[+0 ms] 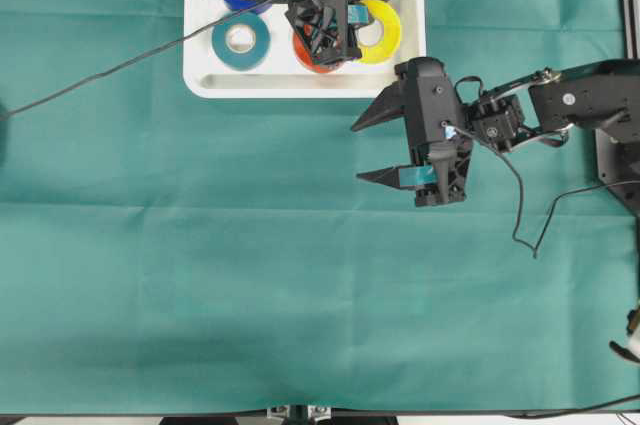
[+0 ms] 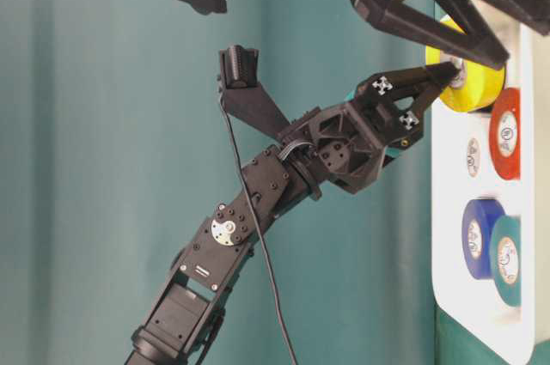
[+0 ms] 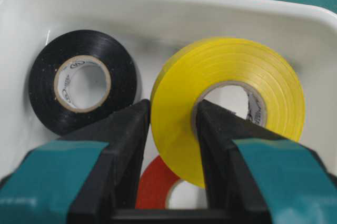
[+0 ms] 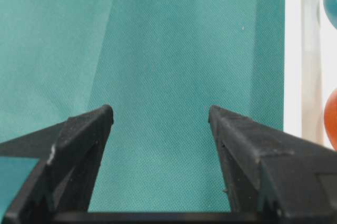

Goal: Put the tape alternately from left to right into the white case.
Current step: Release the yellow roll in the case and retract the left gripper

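Left gripper (image 3: pixel 171 124): clamping the yellow roll (image 3: pixel 231 97), seemingly near the white case (image 1: pixel 300 82) rim.
Right gripper (image 1: pixel 365 151): hanging wide open above bare green cloth (image 1: pixel 250 265).

White case (image 1: pixel 300 85): lying at the far edge of the green-covered worktop (image 1: pixel 250 275).
Teal roll (image 1: pixel 241 40): lying flat at the case's left.
Yellow roll (image 1: pixel 380 30): sitting at the case's right.
Red roll (image 1: pixel 312 57): partly hiding under the left gripper (image 1: pixel 335 30).
Right gripper (image 1: pixel 372 150): hovering outside the case, fingers spreading wide.

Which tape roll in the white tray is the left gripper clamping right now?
The yellow ring-shaped tape roll: the left gripper pinches its wall, one finger outside, one inside the core. The black roll and red roll lie free nearby.
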Available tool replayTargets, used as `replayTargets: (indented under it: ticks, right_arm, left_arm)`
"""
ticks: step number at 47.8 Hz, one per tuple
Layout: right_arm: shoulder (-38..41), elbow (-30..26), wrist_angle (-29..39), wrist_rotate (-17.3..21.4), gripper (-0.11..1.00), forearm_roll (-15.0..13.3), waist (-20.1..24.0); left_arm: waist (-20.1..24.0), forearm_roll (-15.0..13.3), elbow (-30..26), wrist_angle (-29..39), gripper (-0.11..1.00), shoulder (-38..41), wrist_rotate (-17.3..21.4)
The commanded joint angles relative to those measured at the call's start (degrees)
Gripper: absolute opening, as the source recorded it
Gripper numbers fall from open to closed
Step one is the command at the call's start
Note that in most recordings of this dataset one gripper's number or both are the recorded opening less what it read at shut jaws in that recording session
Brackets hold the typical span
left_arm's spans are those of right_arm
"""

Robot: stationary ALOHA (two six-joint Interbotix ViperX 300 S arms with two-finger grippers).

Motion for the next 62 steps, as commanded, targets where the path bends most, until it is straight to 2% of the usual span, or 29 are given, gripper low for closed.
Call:
replayTargets:
  ticks: [1, 7, 15, 19, 62]
  right_arm:
    - [-1.23, -0.44, -0.53, -0.09, 0.77, 0.00, 0.09]
    - [-1.23, -0.44, -0.53, -0.09, 0.77, -0.09, 0.18]
    - [-1.32, -0.44, -0.53, 0.00, 0.77, 0.00, 0.09]
    - [-1.23, -0.44, -0.53, 0.00, 0.77, -0.09, 0.09]
    - [-1.23, -0.44, -0.35, 0.18, 0.77, 0.00, 0.18]
  left_arm:
    - [0.09, -0.09, -2.02, -0.44, 0.04, -1.85, -0.26]
    - [-0.09, -0.09, -1.76, -0.44, 0.30, -2.81, -0.18]
    - [-0.09, -0.09, -0.79, -0.35, 0.79, -4.57, -0.26]
    - [-0.18, -0.09, 0.35, -0.35, 0.93, -5.71, -0.35]
    - [-7.73, -0.35, 22.68, -0.26, 0.93, -23.64, -0.88]
